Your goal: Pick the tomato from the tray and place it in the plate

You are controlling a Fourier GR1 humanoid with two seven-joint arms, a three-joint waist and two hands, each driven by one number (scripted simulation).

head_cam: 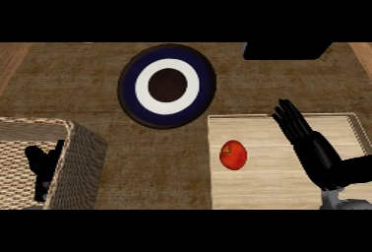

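A red tomato (pixel 233 154) lies on the pale wooden tray (pixel 269 192) at the lower right. Up and to its left sits the round plate (pixel 167 86), dark blue with a white ring and a dark centre. My right hand (pixel 309 142) hovers over the tray just right of the tomato, fingers straight and pointing away, not touching it. My left hand (pixel 42 166) shows at the lower left, fingers relaxed, partly hidden behind a basket wall.
A woven basket (pixel 80 157) stands at the lower left around my left hand. A black object (pixel 283 50) sits at the counter's far right edge. Brown counter surface lies between basket, plate and tray.
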